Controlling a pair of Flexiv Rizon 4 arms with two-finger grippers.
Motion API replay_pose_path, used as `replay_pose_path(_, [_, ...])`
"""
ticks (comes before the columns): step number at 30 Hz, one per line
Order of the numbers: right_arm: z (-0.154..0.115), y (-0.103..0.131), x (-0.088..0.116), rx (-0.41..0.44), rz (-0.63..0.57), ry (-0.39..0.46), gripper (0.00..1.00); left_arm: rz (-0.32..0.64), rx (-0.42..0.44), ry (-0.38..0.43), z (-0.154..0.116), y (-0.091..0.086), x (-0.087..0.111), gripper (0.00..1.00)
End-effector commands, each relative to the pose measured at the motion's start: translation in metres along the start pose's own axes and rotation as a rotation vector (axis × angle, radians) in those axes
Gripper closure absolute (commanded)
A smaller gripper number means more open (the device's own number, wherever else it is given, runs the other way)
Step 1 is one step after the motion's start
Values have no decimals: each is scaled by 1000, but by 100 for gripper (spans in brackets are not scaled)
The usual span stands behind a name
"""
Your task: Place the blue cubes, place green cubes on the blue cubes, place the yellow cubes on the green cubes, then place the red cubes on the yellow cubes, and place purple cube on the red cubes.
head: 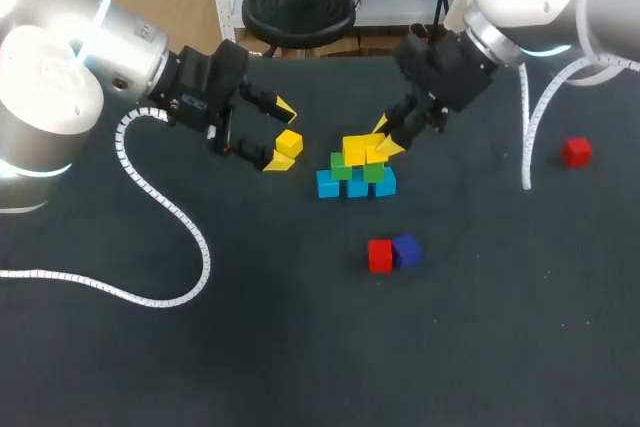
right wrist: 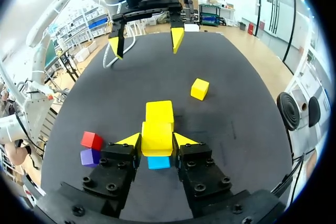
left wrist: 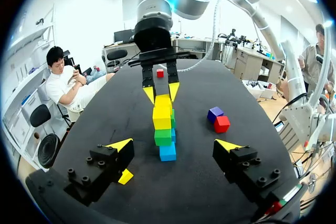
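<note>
A stack stands mid-table: blue cubes (head: pixel 357 187) at the bottom, green cubes (head: pixel 341 165) on them, and a yellow cube (head: pixel 355 149) on top. My right gripper (head: pixel 385 139) is at the stack's top. It is shut on a second yellow cube (right wrist: pixel 157 138) beside the first one (right wrist: pixel 159 113), over a green cube (right wrist: pixel 158 162). My left gripper (head: pixel 282 135) hangs open to the stack's left, above a loose yellow cube (head: pixel 289 143) that lies under one finger (left wrist: pixel 119 153). A red cube (head: pixel 379 255) and the purple cube (head: pixel 406 250) touch in front of the stack.
Another red cube (head: pixel 575 152) lies alone at the far right, beside my right arm's white cable (head: pixel 527 137). My left arm's coiled cable (head: pixel 190 237) trails across the left part of the table (head: pixel 300 347).
</note>
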State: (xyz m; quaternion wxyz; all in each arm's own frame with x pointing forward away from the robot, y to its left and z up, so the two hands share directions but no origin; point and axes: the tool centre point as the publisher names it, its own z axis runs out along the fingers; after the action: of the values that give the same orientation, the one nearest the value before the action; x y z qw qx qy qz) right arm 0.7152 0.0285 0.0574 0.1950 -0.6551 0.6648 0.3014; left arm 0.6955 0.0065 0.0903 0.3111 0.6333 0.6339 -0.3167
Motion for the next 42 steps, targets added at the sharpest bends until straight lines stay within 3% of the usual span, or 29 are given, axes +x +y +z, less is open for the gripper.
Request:
replay_pose_path(1, [-2,13,2,51,-3,-1,100,3,0,-3,0,0,1,0])
replay_pose_path(33, [1,2,5,55,-27,-32,100,3,0,-3,0,0,1,0])
replay_pose_path(42, [1,-1,6,51,-25,-28,84,3,0,-3,0,0,1,0])
